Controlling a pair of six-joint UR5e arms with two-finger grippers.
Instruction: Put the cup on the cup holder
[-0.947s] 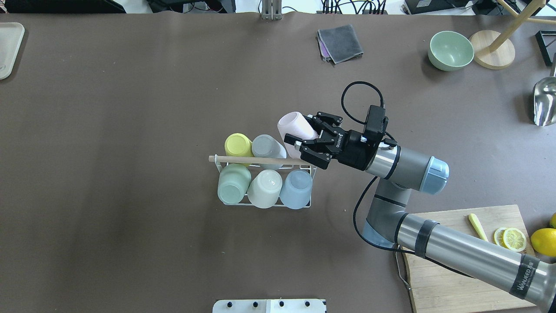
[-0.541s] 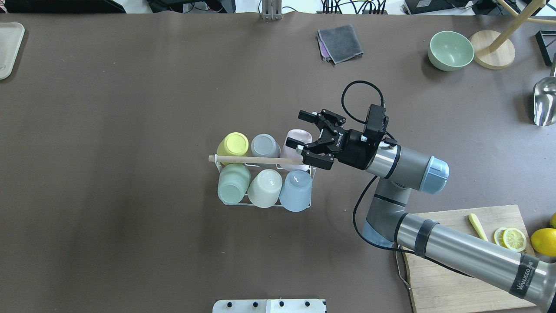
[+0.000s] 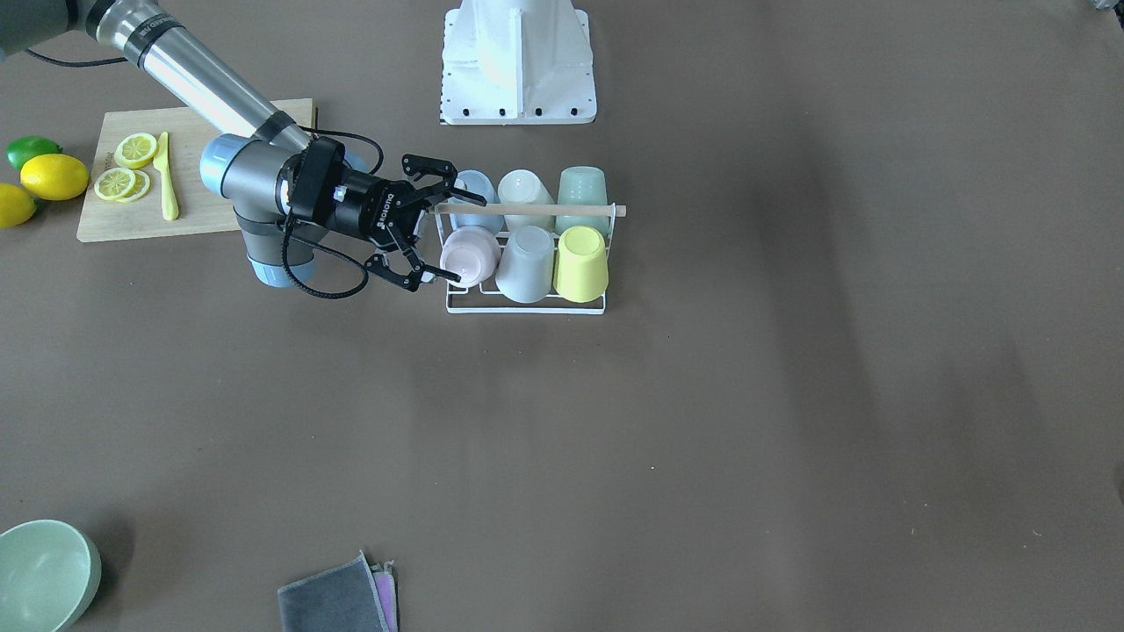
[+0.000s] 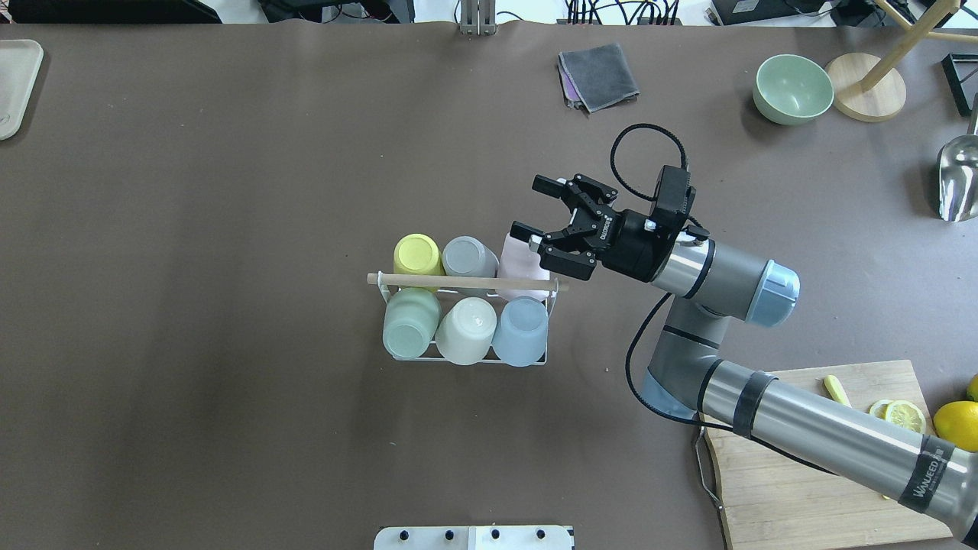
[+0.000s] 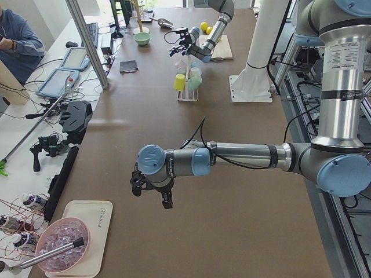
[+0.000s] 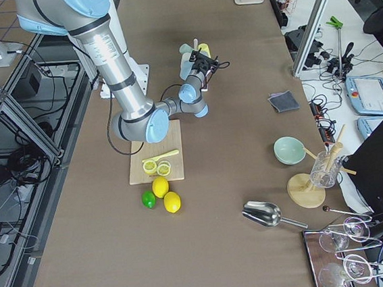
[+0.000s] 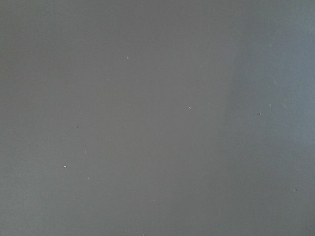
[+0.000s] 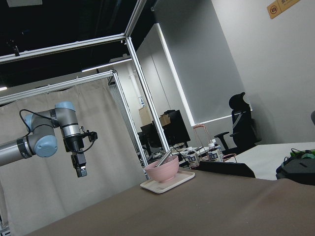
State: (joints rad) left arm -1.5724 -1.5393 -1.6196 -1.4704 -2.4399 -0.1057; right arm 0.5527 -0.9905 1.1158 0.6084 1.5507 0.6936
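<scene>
The cup holder (image 4: 458, 282) stood mid-table, slightly toward the robot's edge. The right gripper (image 4: 532, 206), fingers spread and empty, hung just beside the pink cup (image 4: 519, 263), which sat inverted on the holder's near end. The gripper should back straight off without nudging it. Whether the left gripper (image 5: 152, 194) was open or closed could not be told

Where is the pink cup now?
Overhead view: the pink cup sits at the right end of the cup holder, far row, beside the grey cup.

Cup holder (image 4: 458, 282): white wire, light wood. Pink cup (image 4: 522, 263): matt, smooth.
</scene>
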